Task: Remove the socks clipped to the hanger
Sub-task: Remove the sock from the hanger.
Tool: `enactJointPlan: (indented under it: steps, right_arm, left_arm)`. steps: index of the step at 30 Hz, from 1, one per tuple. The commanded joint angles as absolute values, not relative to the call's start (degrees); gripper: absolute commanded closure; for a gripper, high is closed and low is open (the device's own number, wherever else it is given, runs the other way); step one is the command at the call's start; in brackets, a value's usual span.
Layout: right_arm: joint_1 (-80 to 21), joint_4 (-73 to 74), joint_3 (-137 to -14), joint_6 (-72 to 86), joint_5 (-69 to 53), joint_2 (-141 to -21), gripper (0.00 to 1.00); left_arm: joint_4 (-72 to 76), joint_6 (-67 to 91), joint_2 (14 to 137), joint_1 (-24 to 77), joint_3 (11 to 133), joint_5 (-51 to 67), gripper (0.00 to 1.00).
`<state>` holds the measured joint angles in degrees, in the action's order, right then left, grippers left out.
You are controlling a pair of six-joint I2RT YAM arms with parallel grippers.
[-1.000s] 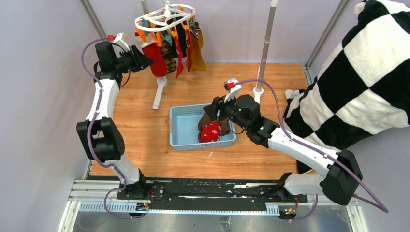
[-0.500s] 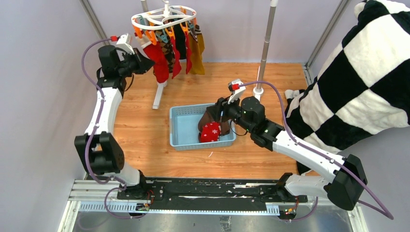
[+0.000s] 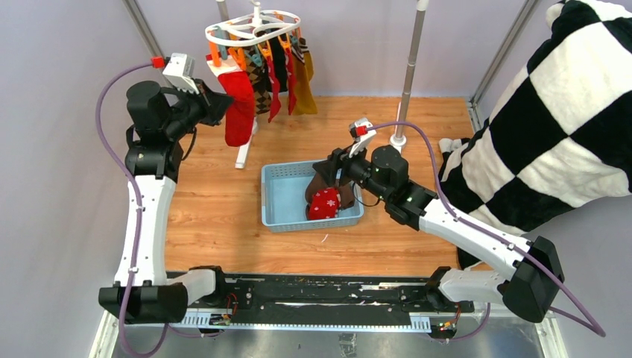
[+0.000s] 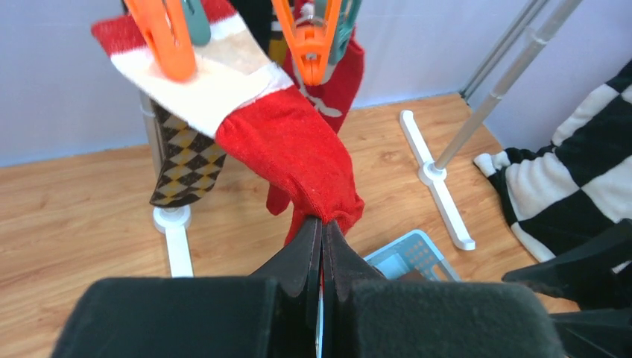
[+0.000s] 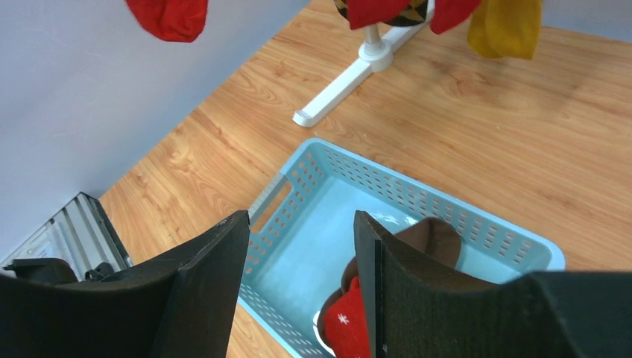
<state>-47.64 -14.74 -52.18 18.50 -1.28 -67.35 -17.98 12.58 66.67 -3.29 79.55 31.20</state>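
The left gripper (image 4: 322,230) pinches the toe of the red sock (image 4: 291,149) tight. It should pull slowly, straight down, so the orange peg (image 4: 168,45) lets go.

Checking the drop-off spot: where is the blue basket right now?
In the top view, the blue basket sits mid-table, beside the white stand foot, under the right end effector.
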Motion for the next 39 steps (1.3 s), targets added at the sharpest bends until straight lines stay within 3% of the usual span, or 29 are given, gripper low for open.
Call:
enactJointPlan:
  steps: [1,15,26,39]
  right_arm:
    - [-48.6,-17.1,-56.1,18.9,-4.2,-68.0,0.40]
    - [-48.9,-16.0,-60.2,18.8,-6.1,-67.1,0.36]
    - [-48.5,-15.7,-70.9,16.4,-8.4,-70.9,0.19]
    - [-47.0,-15.4,-75.7,15.2,-10.5,-73.1,0.15]
  left_arm:
    - [-26.6,11.3,64.7,-0.8,85.0,29.0,1.00]
    - [-32.3,16.5,67.0,7.8,96.8,31.9,1.00]
    - [-32.9,17.6,72.2,16.2,104.1,37.4,1.00]
    - [-33.8,16.1,74.2,22.3,107.0,38.8,1.00]
